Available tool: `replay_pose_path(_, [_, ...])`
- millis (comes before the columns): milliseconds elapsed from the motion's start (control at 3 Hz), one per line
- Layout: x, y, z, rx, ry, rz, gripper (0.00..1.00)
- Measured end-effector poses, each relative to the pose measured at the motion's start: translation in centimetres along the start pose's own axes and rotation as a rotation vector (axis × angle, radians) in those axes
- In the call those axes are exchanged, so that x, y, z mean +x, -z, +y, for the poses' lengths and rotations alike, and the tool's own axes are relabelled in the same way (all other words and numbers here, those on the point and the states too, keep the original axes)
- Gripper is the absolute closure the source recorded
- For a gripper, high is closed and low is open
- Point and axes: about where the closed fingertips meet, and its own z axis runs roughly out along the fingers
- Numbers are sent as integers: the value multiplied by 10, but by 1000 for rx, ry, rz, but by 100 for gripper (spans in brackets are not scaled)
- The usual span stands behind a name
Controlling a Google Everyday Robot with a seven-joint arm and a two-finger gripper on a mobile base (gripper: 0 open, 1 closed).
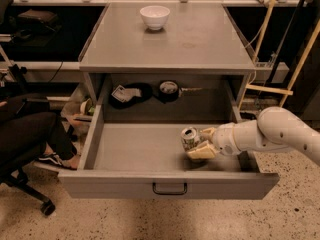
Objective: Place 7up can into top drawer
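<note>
The 7up can (189, 138) has a silver top and green-and-white sides. It stands inside the open top drawer (135, 153), right of its middle, on or just above the grey floor. My gripper (199, 143) reaches in from the right on a white arm, and its cream fingers (202, 151) are opening at the can's right side. The drawer is pulled fully out, with its dark pull handle (170, 188) on the front panel.
A white bowl (154, 17) sits on the grey cabinet top (200, 44). Dark items (169, 90) lie on the shelf behind the drawer. A person's leg and a black office chair (25, 144) are at the left. Wooden poles (295, 59) stand at the right.
</note>
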Motion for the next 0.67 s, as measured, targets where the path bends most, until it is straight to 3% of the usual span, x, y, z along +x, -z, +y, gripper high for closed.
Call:
replay_pose_path(333, [0,0,0,0,0,0,12])
replay_pose_path(667, [0,0,0,0,0,0,0])
